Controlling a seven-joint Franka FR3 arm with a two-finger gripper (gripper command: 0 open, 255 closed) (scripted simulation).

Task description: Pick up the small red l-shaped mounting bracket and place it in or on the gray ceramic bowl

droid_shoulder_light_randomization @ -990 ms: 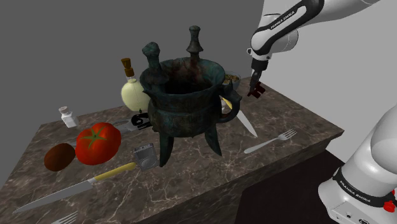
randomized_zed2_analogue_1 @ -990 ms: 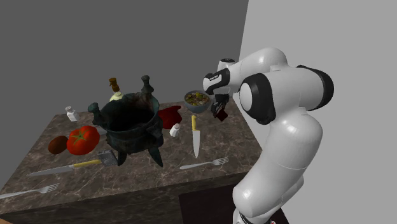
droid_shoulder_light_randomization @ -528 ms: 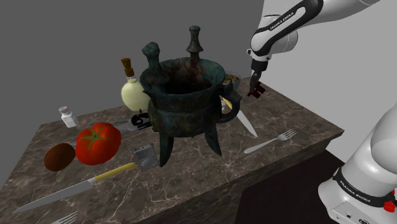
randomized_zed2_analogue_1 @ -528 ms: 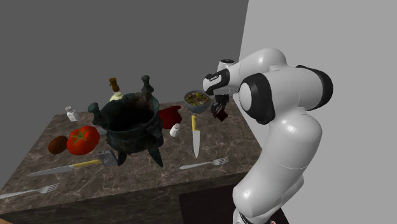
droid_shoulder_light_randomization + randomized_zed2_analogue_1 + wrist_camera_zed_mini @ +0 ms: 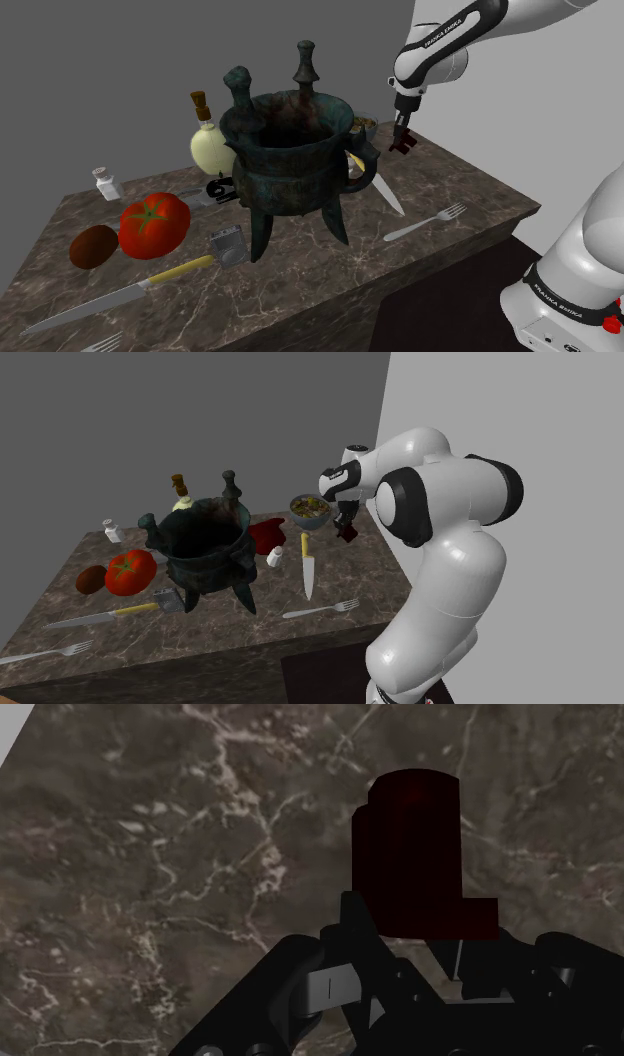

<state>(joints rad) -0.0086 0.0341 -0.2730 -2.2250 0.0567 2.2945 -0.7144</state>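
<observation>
As gripper (image 5: 425, 932) clasps red bracket (image 5: 410, 854), second exterior view adds nearby bowl (image 5: 310, 522)

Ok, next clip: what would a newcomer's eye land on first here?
The big dark green three-legged vessel, with two posts on its rim, dominates the middle of the marble table. A bright red tomato sits to the shoulder view's left of it. To the second exterior view's right of the food-filled bowl, the tool clasps a dark red L-shaped bracket.
</observation>
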